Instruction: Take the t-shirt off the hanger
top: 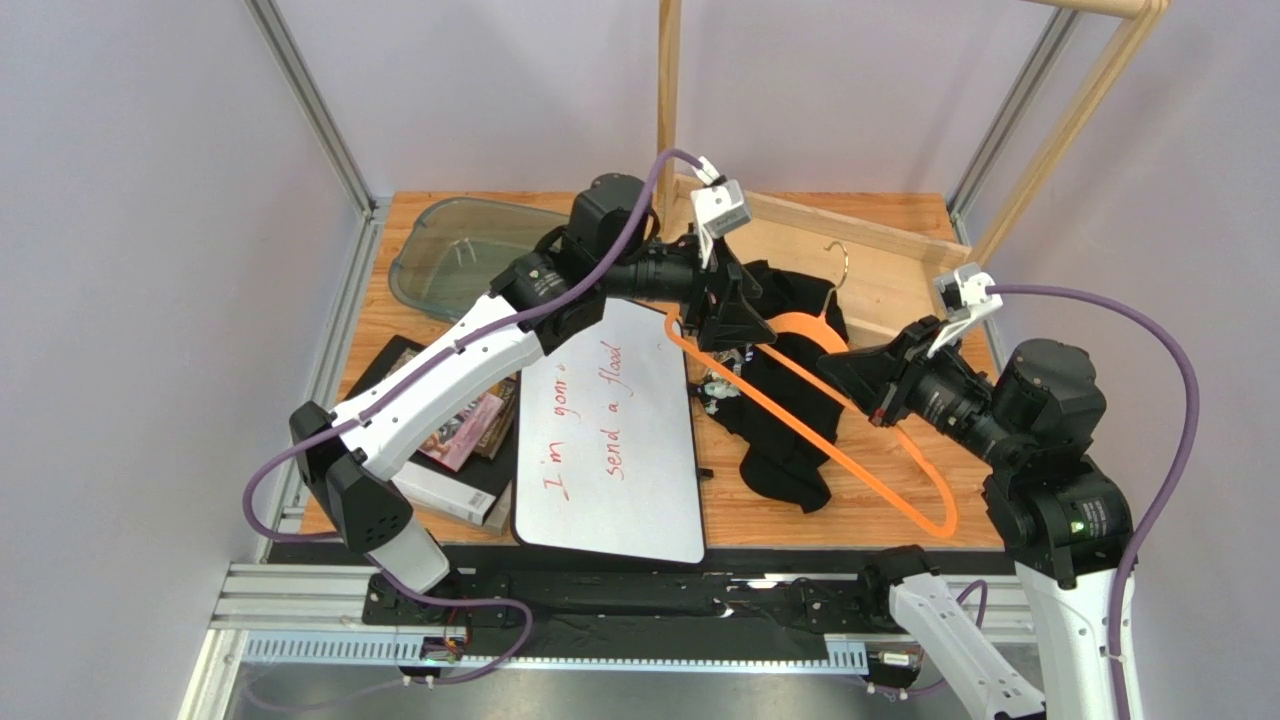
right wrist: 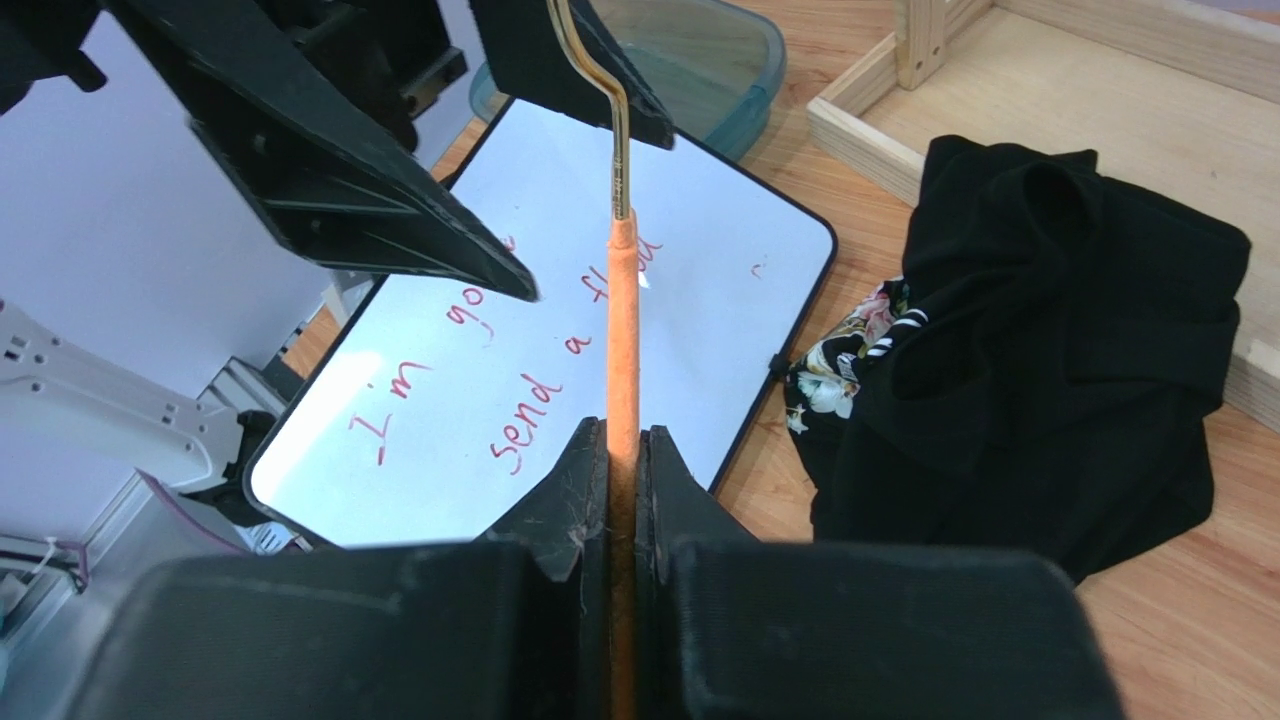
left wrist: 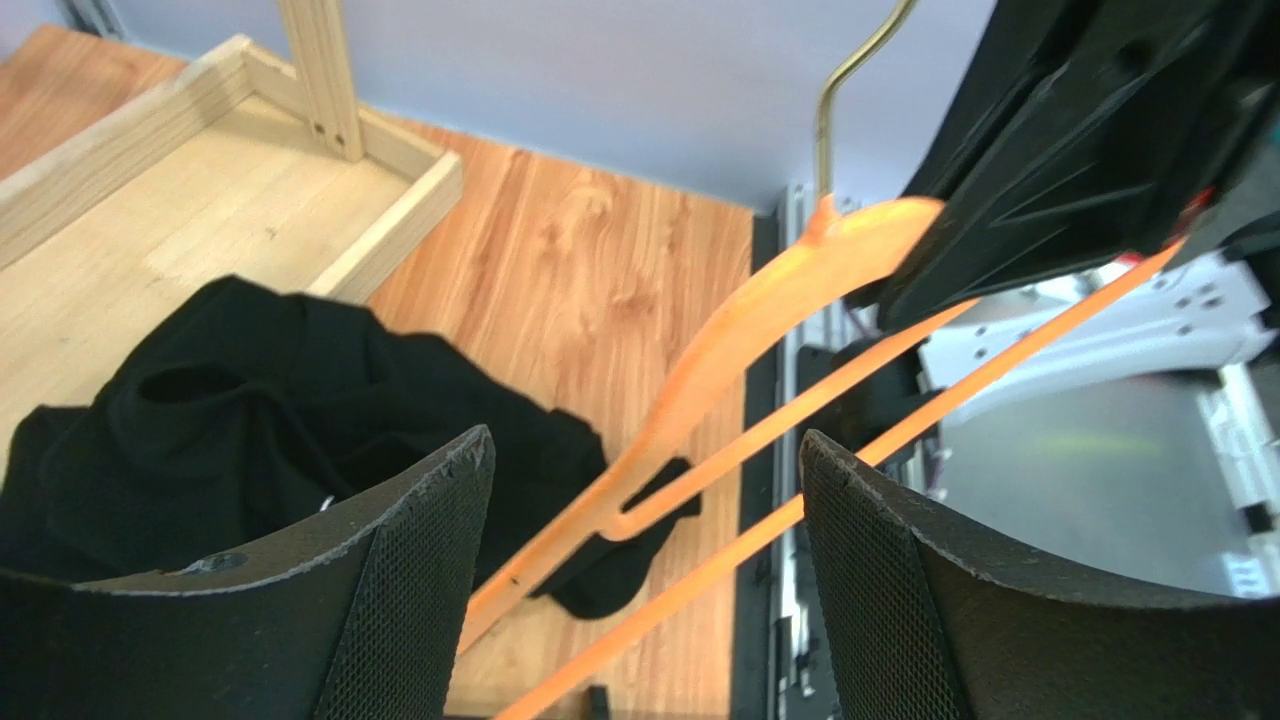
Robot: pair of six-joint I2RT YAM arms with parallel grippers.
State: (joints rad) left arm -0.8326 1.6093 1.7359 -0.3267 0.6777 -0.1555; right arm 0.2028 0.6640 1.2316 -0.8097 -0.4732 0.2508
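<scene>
Removal looks all but done: the t-shirt [top: 781, 473] lies in a crumpled black heap on the bench [top: 751, 525], right of centre. A scrap of its rose print shows at the heap's left edge in the right wrist view. No cloth hangs on the hanger [top: 932, 495]; its orange outline and slim metal hook show bare in both wrist views. From above the hanger crosses the heap, so I cannot tell whether a corner of it touches the cloth, though it seems lifted clear.

The right gripper [top: 857, 372] has its jaws clamped tight on the hanger's orange shoulder, close to the hook. The left gripper [top: 721, 308] hovers over the far side of the heap, jaws wide with nothing held between them. What is left, as I judge it, is only to put the hanger aside and draw the arms back.

The bench is plain wooden board. On its left half lies a whiteboard [top: 601, 465] with red handwriting. Further left is a stack of books [top: 458, 435], and at the far left a clear greenish tub [top: 458, 248]. A pale wooden rack [top: 669, 90] stands at the far side, its base frame just beside the heap. Pale walls and aluminium posts [top: 308, 105] close in the cell.
</scene>
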